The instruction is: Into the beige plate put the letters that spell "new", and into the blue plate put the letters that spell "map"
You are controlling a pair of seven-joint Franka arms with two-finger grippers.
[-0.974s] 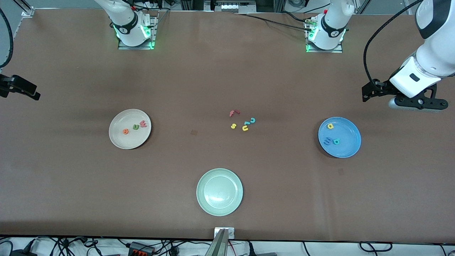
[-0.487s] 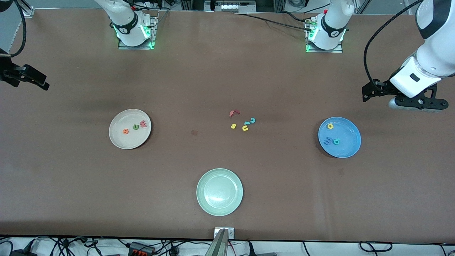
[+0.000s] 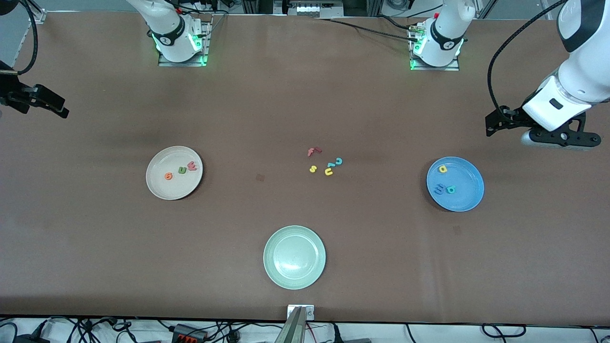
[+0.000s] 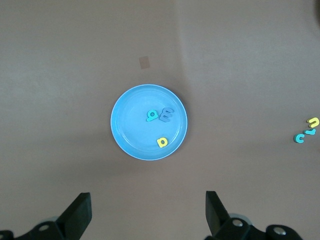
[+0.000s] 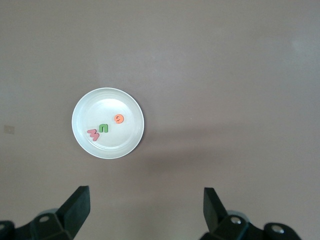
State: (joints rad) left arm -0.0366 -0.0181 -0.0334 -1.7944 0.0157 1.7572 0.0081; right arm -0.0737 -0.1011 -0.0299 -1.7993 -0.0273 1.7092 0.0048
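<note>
The left gripper (image 4: 145, 217) is hanging with jaws apart and empty over bare table by the blue plate (image 3: 469, 197); the right gripper (image 5: 145, 215) is doing likewise by the beige plate (image 3: 162, 188).

In the blue plate, the yellow a (image 3: 442, 168) is sitting at eleven o'clock, with the blue m (image 3: 438, 189) and teal p (image 3: 450, 189) below it. The beige plate is holding the orange e (image 3: 168, 176), green n (image 3: 182, 170) and pinkish w (image 3: 191, 166). These are likely light, soft foam; pinching across their edges would suit.

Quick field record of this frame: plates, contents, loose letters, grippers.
beige plate: orange e, green n, red w
blue plate: yellow a, blue m, teal p
green plate: nothing in it
loose at table centre: f, s, u, c
left gripper: open, holding nothing
right gripper: open, holding nothing
</note>
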